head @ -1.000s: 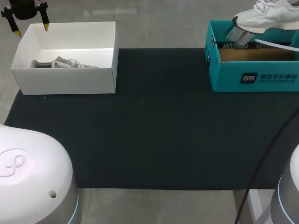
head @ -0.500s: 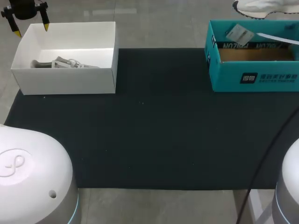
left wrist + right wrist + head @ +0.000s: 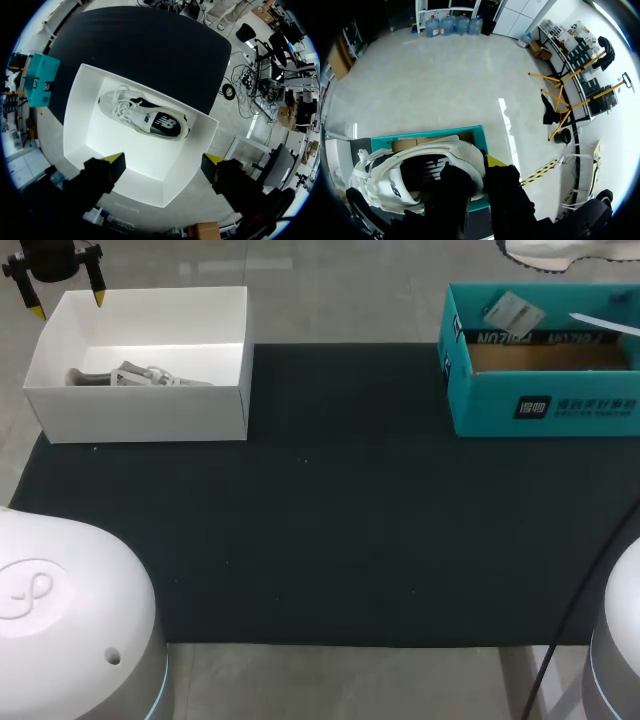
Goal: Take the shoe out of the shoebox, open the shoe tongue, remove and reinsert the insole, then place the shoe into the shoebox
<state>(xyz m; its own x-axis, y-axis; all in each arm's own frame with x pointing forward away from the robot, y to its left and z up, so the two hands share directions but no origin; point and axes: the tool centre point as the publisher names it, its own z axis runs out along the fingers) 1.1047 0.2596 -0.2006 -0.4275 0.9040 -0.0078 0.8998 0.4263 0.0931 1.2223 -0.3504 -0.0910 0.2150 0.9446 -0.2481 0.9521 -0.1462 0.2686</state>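
Our right claw clamps the shoe clear above the box at the worktop's far-right corner for tongue work; left claw hangs open, empty.

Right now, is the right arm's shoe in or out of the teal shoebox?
Out: the white shoe hangs in the right tool, clear above the teal shoebox.

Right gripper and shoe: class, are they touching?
Touching. The right wrist view shows the right gripper pinching the shoe at its heel, one finger inside and one outside.
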